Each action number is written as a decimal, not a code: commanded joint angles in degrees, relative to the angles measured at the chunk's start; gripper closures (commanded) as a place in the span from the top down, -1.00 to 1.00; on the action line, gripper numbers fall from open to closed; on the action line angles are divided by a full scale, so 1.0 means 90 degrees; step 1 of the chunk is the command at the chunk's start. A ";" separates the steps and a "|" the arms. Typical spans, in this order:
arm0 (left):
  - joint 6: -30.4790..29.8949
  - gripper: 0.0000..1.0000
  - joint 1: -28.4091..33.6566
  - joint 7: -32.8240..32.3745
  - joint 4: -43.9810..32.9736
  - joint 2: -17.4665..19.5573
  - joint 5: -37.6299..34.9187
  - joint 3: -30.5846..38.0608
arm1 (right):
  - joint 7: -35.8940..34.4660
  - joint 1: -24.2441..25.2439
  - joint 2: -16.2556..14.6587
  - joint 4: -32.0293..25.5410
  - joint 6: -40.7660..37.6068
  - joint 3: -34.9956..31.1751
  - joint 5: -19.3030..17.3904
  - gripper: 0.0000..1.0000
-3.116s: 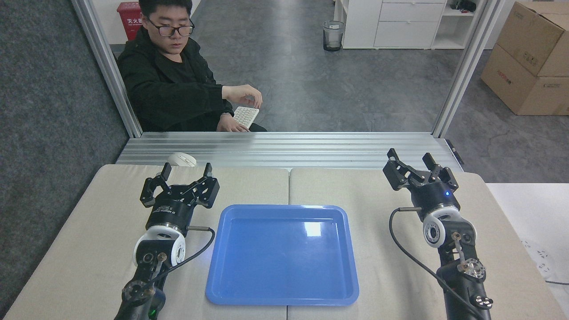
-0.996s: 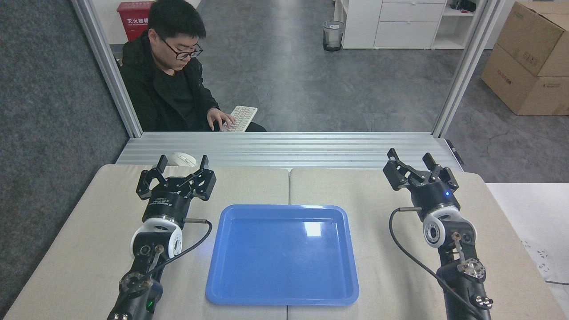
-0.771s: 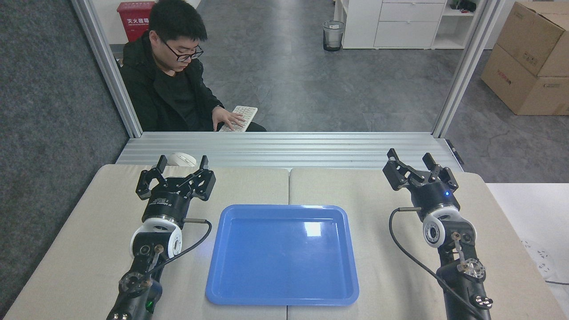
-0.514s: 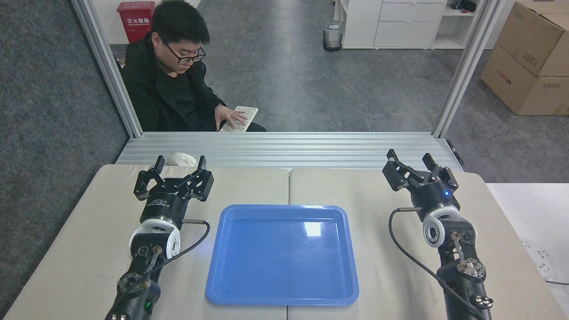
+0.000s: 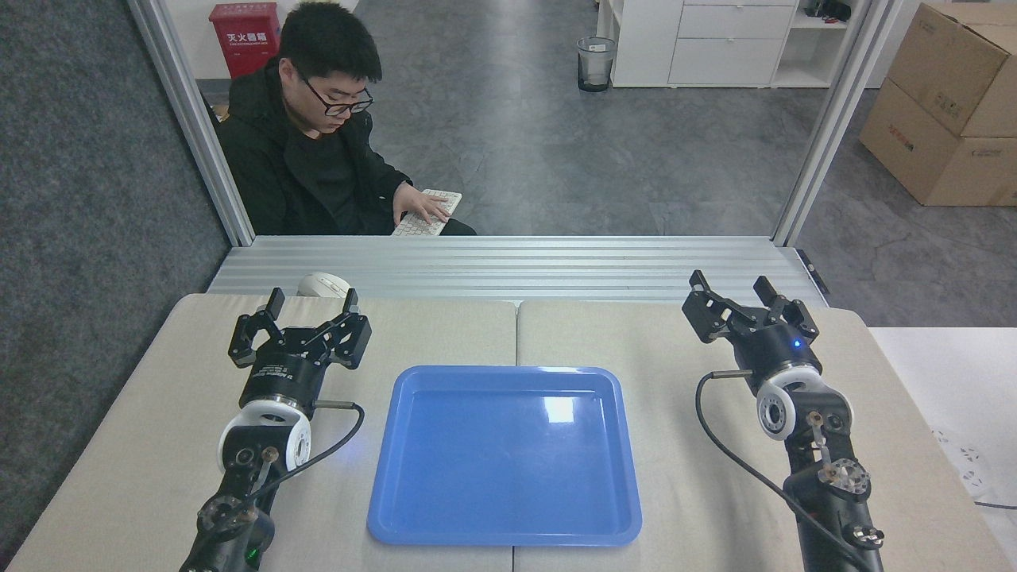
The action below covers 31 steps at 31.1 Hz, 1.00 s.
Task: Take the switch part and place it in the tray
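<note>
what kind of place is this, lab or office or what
Most likely a robot test station set up inside an office. A padded table framed by aluminium posts holds only a blue tray, a person types on a keyboard just beyond it, and cardboard boxes and white cabinets stand behind.

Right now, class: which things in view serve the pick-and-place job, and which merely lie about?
For the job:
glossy blue plastic rectangular tray
left gripper, open
right gripper, open
(no switch part visible)

Lying about:
white computer mouse
white keyboard
brown cardboard boxes
</note>
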 commanded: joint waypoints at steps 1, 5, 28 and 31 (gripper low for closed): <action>0.0014 0.98 0.0227 0.0207 0.0499 0.0295 0.0018 0.0054 | 0.0003 0.0008 -0.0081 0.0010 0.0001 0.0083 -0.0017 1.00; -0.0016 0.99 0.0451 0.0325 0.0558 0.0383 0.0038 0.0239 | 0.0003 0.0008 -0.0081 0.0010 0.0001 0.0092 -0.0017 1.00; -0.0045 0.99 0.1438 0.0569 0.0822 0.0393 0.0038 0.0611 | 0.0003 0.0008 -0.0071 0.0010 0.0040 0.0092 -0.0017 1.00; -0.0045 0.99 0.1448 0.0569 0.1133 0.0383 0.0028 0.0552 | 0.0003 0.0008 -0.0062 0.0010 0.0040 0.0092 -0.0017 1.00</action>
